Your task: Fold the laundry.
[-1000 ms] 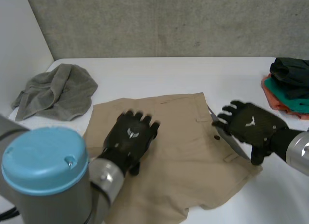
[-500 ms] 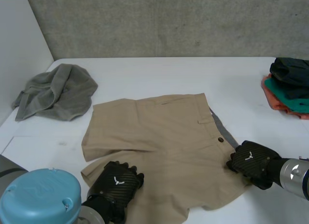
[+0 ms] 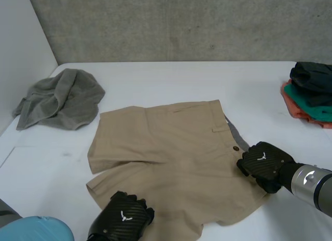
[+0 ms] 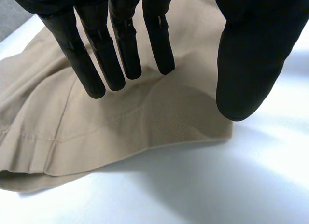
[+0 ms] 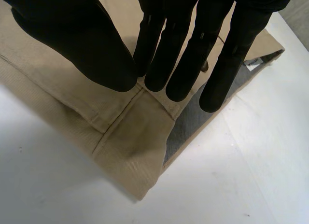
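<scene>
Left hand [image 3: 123,222], fingers straight and thumb apart, is over a leg hem at the 7 o'clock edge of the tan shorts [image 3: 171,147]. The right hand [image 3: 263,164], equally unclenched, is over the waistband corner at 4 o'clock. Both look poised to grasp for a fold. The shorts lie flat mid-tabletop [image 3: 155,80], grey lining [image 5: 193,121] peeking out at the waist.

Your left hand [image 3: 123,223] at seven o'clock and right hand [image 3: 264,163] at four o'clock are matte black with a woven sheen and a small white emblem on each back, the right one joined to a silver-grey wrist cuff [image 3: 310,183], with a light-blue cap [image 3: 41,231] at eight o'clock.
</scene>
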Action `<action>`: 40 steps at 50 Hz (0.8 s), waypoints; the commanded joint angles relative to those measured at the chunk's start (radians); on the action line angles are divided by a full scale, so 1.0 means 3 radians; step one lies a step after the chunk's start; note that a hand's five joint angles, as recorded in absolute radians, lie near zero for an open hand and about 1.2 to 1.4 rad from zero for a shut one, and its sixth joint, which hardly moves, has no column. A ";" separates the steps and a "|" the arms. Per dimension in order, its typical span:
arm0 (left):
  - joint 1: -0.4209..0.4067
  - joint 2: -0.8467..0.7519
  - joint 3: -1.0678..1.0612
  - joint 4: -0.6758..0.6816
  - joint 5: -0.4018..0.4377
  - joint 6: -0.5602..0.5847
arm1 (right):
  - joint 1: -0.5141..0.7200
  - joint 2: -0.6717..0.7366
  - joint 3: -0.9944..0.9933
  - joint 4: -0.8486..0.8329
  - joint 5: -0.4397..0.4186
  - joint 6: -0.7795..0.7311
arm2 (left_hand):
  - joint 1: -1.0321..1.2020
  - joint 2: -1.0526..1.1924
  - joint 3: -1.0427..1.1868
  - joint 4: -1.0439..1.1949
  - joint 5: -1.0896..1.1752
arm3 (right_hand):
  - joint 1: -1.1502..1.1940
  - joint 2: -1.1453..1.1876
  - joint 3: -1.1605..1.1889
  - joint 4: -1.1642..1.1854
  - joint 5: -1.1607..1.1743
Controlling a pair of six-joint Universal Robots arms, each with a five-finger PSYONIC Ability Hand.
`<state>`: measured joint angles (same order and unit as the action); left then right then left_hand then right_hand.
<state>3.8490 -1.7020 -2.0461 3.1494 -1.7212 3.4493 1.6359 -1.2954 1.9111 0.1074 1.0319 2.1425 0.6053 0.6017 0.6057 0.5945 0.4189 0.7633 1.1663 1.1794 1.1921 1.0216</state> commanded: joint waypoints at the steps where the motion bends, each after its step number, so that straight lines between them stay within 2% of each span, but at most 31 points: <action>1: -0.0001 -0.0074 -0.0006 0.0040 0.0000 0.0027 | -0.0023 0.0003 0.0001 -0.0015 0.0002 -0.0014 | 0.0279 0.0291 0.0278 0.0315 0.0319 | 0.2110 0.0766 0.0723 0.0681 0.0667; 3: -0.0001 -0.0094 -0.0026 0.0132 -0.0005 0.0063 | -0.0023 -0.0003 0.0001 -0.0015 0.0002 -0.0004 | 0.0338 0.0350 0.0336 0.0374 0.0377 | 0.2110 0.0766 0.0723 0.0681 0.0667; 5: -0.0001 -0.0105 -0.0037 0.0224 -0.0005 0.0109 | -0.0023 -0.0013 0.0001 -0.0015 0.0007 0.0001 | 0.0698 0.0710 0.0696 0.0734 0.0737 | 0.2110 0.0766 0.0723 0.0681 0.0667; 10: 0.0004 -0.0125 -0.0072 0.0607 -0.0010 0.0349 | -0.0033 -0.0110 0.0006 -0.0015 0.0022 0.0007 | 0.2632 0.2644 0.2631 0.2668 0.2671 | 0.1302 -0.0041 -0.0084 -0.0127 -0.0140; 13: 0.0035 -0.0161 -0.0083 0.0741 -0.0010 0.0467 | -0.0048 -0.0181 0.0011 -0.0015 0.0022 0.0052 | 0.2637 0.2649 0.2635 0.2672 0.2676 | 0.0873 -0.0471 -0.0514 -0.0556 -0.0570; 14: 0.0070 -0.0191 -0.0083 0.0776 -0.0015 0.0538 | -0.0053 -0.0247 0.0011 -0.0005 0.0022 0.0118 | 0.2637 0.2649 0.2635 0.2672 0.2676 | 0.0221 -0.1122 -0.1165 -0.1208 -0.1222; 17: 0.0172 -0.0222 -0.0073 0.0782 -0.0015 0.0661 | -0.0059 -0.0385 0.0011 0.0010 0.0022 0.0216 | 0.2637 0.2649 0.2635 0.2672 0.2676 | -0.0779 -0.2123 -0.2166 -0.2209 -0.2222; 19: 0.0214 -0.0222 -0.0052 0.0777 -0.0015 0.0712 | -0.0064 -0.0457 0.0011 0.0015 0.0012 0.0237 | 0.2637 0.2649 0.2635 0.2672 0.2676 | -0.1076 -0.2419 -0.2463 -0.2505 -0.2519; 28: 0.0255 0.0048 0.0121 0.0772 0.0016 0.0713 | -0.0166 -0.0678 -0.0020 0.0352 0.0012 0.0099 | 0.2637 0.2649 0.2635 0.2672 0.2676 | -0.1097 -0.2440 -0.2484 -0.2526 -0.2540; 35: 0.0403 0.0074 0.0321 0.0766 0.0016 0.0718 | -0.0243 -0.0637 0.0047 0.0537 -0.0044 -0.0126 | 0.2637 0.2649 0.2635 0.2672 0.2676 | -0.1077 -0.2420 -0.2464 -0.2506 -0.2520; 40: 0.0520 0.0044 0.0464 0.0772 0.0016 0.0723 | -0.0237 -0.0423 0.0077 0.0516 -0.0080 -0.0162 | 0.2637 0.2649 0.2635 0.2672 0.2676 | -0.0872 -0.2216 -0.2259 -0.2301 -0.2315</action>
<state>3.9685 -1.6785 -1.9507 3.3798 -1.7171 3.6652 1.5670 -1.4830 1.9234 0.2657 1.0182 2.1079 1.1285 1.1926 1.1867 1.1957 0.9940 0.4068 0.4080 0.4045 0.3965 0.2192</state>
